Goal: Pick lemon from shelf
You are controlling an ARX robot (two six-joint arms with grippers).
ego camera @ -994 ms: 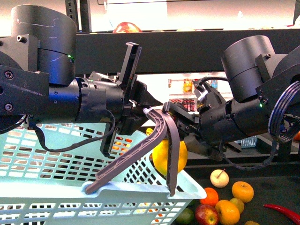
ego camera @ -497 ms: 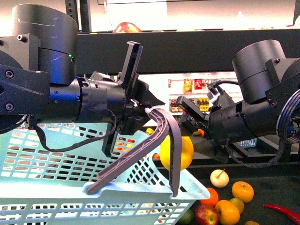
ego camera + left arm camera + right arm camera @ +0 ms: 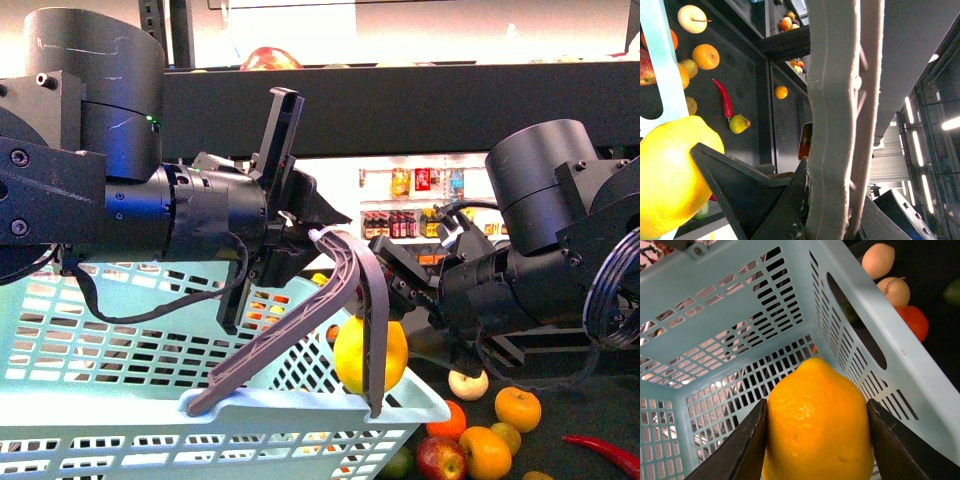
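Over basket (image 3: pixel 120 410) corner, my right pincer (image 3: pixel 817 440) clamped on lemon (image 3: pixel 350 355), just above pale blue rim; left pincer (image 3: pixel 300 245) closed round grey handle (image 3: pixel 290 345); dark shelf (image 3: pixel 590 395) surface beyond, loose fruit (image 3: pixel 485 450) scattered

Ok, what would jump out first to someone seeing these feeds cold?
The bright yellow lemon, clamped in the right gripper over the open pale blue basket. Next, the left gripper holding that basket up by its grey handle, in front of the black shelf with loose fruit on its lower tier.
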